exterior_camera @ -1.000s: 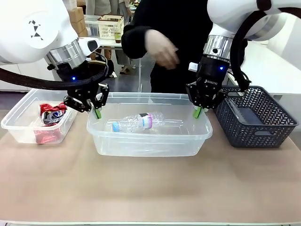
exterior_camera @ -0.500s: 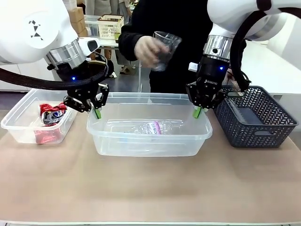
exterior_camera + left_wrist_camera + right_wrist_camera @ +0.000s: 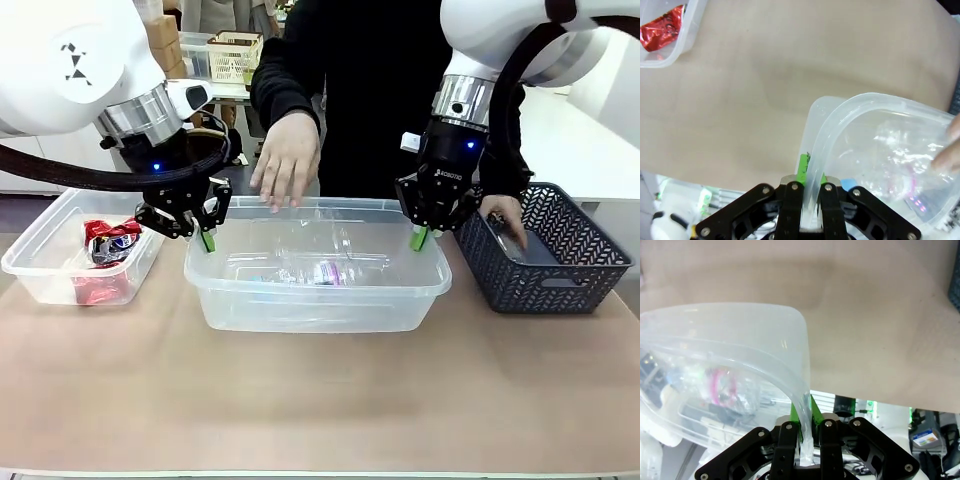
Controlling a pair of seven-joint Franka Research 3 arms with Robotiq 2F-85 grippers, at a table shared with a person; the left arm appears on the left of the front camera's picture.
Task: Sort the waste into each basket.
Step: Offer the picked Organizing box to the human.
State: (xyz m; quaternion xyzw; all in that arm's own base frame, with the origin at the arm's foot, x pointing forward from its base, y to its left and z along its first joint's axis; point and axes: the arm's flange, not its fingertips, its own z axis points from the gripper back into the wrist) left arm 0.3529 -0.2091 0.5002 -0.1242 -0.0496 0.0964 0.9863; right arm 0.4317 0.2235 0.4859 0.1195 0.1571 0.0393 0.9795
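Since a moment ago the person's hand (image 3: 287, 160) has dropped to just above the middle tub (image 3: 318, 300), its cup gone.

Front view: bottle (image 3: 322, 270) lies inside it; crumpled wrappers lie in the tub left of it.

Wrist views: left gripper (image 3: 809, 172) and right gripper (image 3: 803, 415) each clamp the middle tub's rim.

Bottle (image 3: 322, 270) in the middle tub (image 3: 318, 300); crumpled wrappers in the left tub (image 3: 40, 268).
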